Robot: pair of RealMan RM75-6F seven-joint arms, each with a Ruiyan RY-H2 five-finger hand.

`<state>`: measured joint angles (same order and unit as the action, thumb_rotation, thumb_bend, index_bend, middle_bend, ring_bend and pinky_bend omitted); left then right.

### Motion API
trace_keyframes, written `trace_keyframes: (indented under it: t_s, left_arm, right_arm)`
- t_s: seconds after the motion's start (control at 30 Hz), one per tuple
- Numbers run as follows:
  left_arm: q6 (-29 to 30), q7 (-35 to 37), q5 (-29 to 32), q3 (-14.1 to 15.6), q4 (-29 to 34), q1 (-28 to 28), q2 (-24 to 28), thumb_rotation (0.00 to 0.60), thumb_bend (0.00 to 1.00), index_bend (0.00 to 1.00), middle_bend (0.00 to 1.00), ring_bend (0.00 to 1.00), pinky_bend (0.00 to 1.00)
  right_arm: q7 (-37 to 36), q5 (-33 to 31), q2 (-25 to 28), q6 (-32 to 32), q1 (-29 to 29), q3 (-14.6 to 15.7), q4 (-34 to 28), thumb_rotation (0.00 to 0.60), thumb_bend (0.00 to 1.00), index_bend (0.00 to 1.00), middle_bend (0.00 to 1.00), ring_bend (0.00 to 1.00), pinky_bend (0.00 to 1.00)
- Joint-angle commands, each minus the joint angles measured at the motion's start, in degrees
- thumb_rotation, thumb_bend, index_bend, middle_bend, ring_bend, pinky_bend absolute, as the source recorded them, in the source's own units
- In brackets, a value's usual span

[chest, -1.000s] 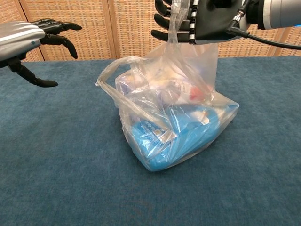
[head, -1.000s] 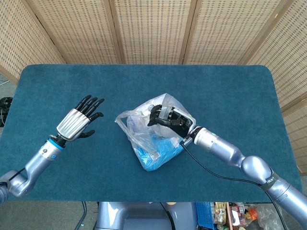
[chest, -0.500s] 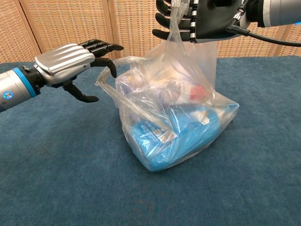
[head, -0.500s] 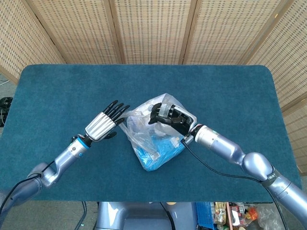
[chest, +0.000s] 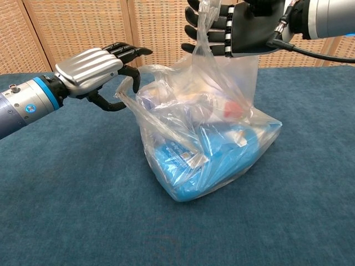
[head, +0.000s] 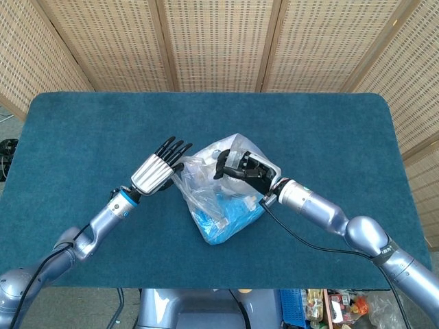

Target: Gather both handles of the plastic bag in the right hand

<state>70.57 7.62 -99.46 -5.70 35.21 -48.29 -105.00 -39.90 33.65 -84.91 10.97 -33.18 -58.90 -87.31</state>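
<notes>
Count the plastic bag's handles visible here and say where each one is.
2. One handle is pulled upward, held by the right hand. The other handle loops out at the plastic bag's left side, where the left hand reaches its fingers; whether they grip it is unclear.

I see the clear, crinkled plastic bag [chest: 211, 149] sitting at the centre of the chest view, bulging with blue packaged goods low down and paler items above, one with a red spot. Its near handle [chest: 208, 33] stretches upright to the top of the frame, held there. The other handle [chest: 136, 88], a loose loop, droops open at the bag's upper left. In the head view the bag [head: 219, 205] lies mid-frame.
</notes>
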Motion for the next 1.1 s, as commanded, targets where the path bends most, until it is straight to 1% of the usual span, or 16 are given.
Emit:
trace_keyframes:
  t_s: [0.03,0.23,0.4,0.5,0.6,0.87,0.97,1.1]
  left_arm:
    - [0.6,0.5,0.8,0.2,-1.3,-0.4,-1.1,0.600,0.35,0.50,0.00,0.00,0.00]
    - [2.2,1.4,1.2,0.4,-2.5,-0.7,-1.7,0.600,0.38,0.53,0.00,0.00,0.00]
    - [2.8,1.9,2.1,0.3,-3.6,-1.2,-2.2,0.600,0.39,0.61,0.00,0.00,0.00]
    - [3.3,2.3,2.6,0.2,-3.8,-1.4,-2.6,0.600,0.41,0.62,0.00,0.00,0.00]
    - [6.6,3.9,2.5,0.1,-4.4,-1.4,-3.1,0.600,0.43,0.65,0.00,0.00,0.00]
    - [15.6,11.5,3.1,-1.0,-9.7,-1.6,-6.1,0.600,0.43,0.69,0.00,0.00,0.00]
    - [17.0,14.7,4.0,-1.6,-11.1,-1.8,-7.4,0.600,0.43,0.70,0.00,0.00,0.00]
    - [17.9,18.8,5.7,-2.7,-11.3,-1.9,-8.7,0.600,0.43,0.71,0.00,0.00,0.00]
  right_arm:
    - [0.4,-0.4,0.0,0.2,0.1,0.1,0.1,0.600,0.32,0.46,0.52,0.45,0.33]
    - [1.1,-1.0,0.1,0.3,0.2,0.1,0.3,0.600,0.33,0.46,0.52,0.45,0.33]
    - [1.6,-1.7,0.1,0.5,0.3,-0.2,0.4,0.600,0.33,0.46,0.52,0.45,0.33]
    - [2.0,-2.0,0.3,0.6,0.4,-0.3,0.2,0.600,0.32,0.46,0.52,0.45,0.33]
    - [2.4,-2.1,0.7,0.5,0.5,-0.2,-0.1,0.600,0.32,0.46,0.52,0.45,0.33]
    - [3.0,-2.7,1.1,0.1,0.8,0.1,-0.9,0.600,0.33,0.46,0.52,0.45,0.33]
    - [3.2,-2.9,1.2,-0.1,0.9,0.1,-1.3,0.600,0.33,0.46,0.52,0.45,0.33]
    - [3.4,-3.1,1.3,-0.3,1.0,0.2,-1.5,0.600,0.33,0.46,0.52,0.45,0.33]
